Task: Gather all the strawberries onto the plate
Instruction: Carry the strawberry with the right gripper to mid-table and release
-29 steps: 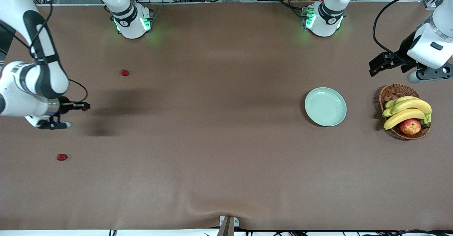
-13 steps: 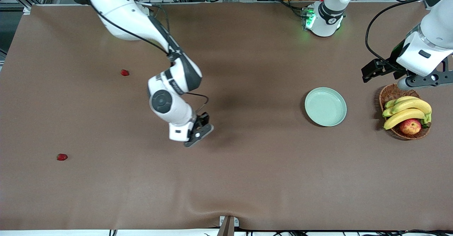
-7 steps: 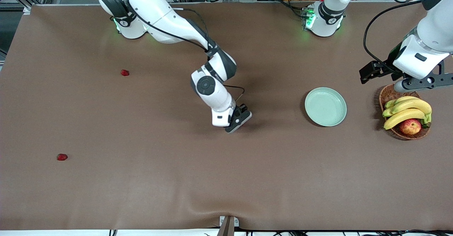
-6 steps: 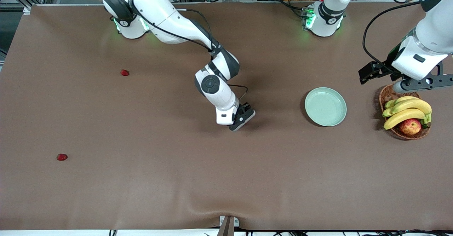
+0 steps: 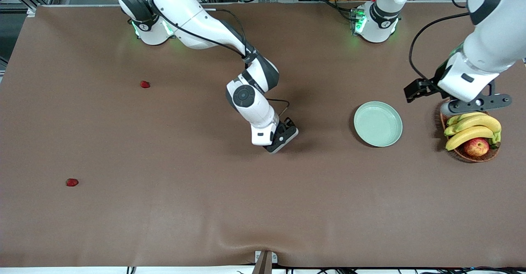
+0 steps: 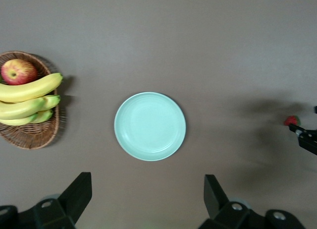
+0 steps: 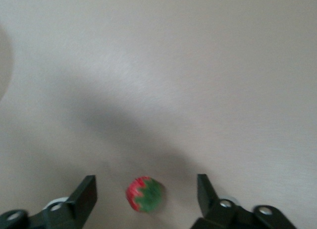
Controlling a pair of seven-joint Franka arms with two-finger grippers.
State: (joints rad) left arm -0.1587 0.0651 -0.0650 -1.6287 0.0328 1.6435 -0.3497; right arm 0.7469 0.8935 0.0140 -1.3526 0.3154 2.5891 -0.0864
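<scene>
The mint-green plate (image 5: 378, 124) lies empty toward the left arm's end of the table, and shows in the left wrist view (image 6: 150, 126). Two strawberries lie toward the right arm's end, one (image 5: 144, 84) farther from the front camera and one (image 5: 72, 182) nearer. A third strawberry (image 7: 144, 194) lies on the table between the open fingers of my right gripper (image 5: 283, 136) (image 7: 146, 199), mid-table beside the plate; the left wrist view shows it too (image 6: 291, 121). My left gripper (image 5: 474, 103) (image 6: 147, 201) is open and empty, high over the table by the plate.
A brown wicker basket (image 5: 455, 106) with bananas (image 5: 472, 128) and a red-yellow apple (image 5: 476, 146) stands at the left arm's end, beside the plate. A metal bracket (image 5: 265, 259) sits at the table's near edge.
The right arm swung from its end of the table to the middle, carrying a strawberry; its fingers now stand open with the berry between them. The left arm shifted toward the plate.
</scene>
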